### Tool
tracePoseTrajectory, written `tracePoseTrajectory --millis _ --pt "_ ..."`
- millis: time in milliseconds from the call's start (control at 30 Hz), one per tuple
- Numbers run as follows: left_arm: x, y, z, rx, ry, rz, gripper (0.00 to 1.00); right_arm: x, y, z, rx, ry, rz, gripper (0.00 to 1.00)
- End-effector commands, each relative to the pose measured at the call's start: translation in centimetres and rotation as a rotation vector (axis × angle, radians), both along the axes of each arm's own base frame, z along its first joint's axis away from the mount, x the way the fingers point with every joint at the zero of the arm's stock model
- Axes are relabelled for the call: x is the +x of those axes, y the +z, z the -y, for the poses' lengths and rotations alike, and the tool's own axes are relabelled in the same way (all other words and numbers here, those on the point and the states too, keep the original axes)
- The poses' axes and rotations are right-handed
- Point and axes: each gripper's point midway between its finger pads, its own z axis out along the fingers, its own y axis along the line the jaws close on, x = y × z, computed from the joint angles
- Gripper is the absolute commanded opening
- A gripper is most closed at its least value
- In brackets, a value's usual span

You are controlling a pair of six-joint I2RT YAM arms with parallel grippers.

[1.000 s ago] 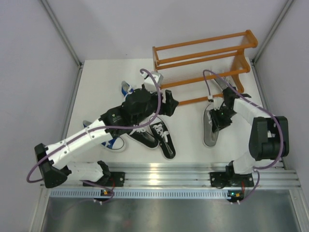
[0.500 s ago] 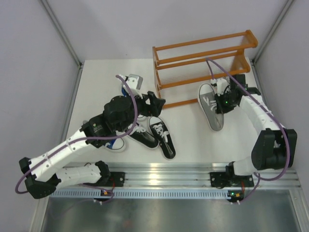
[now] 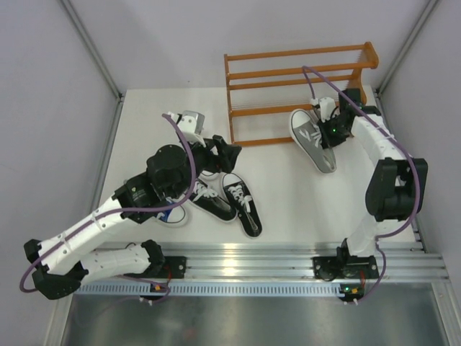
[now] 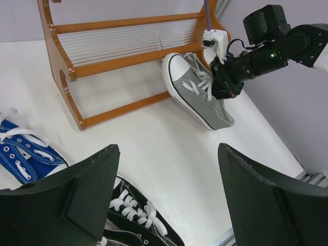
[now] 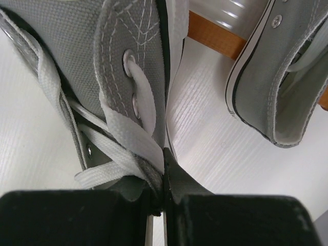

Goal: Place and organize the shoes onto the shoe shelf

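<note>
Two black shoes [image 3: 241,205] lie nearest, well short of the shelf [image 4: 128,22]. Left gripper [image 4: 169,202]: jaws wide apart, empty. Two blue shoes [image 4: 20,148], left of shelf, partly hidden. Right gripper [image 5: 163,200]: clamped on one grey shoe [image 4: 197,95], toe toward shelf, heel away. A second grey shoe [image 5: 277,77] lies beside it.

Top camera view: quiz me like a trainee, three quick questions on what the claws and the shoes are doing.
1. True or false: the left claw is open and empty.
2. The right claw is shut on which sneaker? A blue, B grey, C black.
3. Fill in: the black pair lies on the ____.
Key: 1 true; 2 B, the grey sneaker; 3 table.
</note>
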Motion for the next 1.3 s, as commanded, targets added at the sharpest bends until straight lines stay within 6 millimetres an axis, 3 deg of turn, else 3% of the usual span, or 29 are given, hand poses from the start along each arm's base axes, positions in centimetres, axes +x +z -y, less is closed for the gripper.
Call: tracePoseTrajectory --millis 0,500,900,1267 --pt "0.0 0.6 -0.5 -0.021 0.016 0.017 0.83 1.3 2.2 -0.4 0.014 0.019 0.088 0.0" --pt "0.2 0.3 0.5 -0.006 -0.008 0.012 0.83 -0.2 2.3 -1.5 0.036 0.031 0.114 0.0" --pt "0.4 0.5 0.8 -0.023 -0.011 0.014 0.83 3.6 2.1 -2.2 0.047 -0.035 0.123 0.0" --pt "0.3 0.8 0.7 -0.036 -0.009 0.016 0.83 6.4 2.6 -3.9 0.054 -0.063 0.173 0.0"
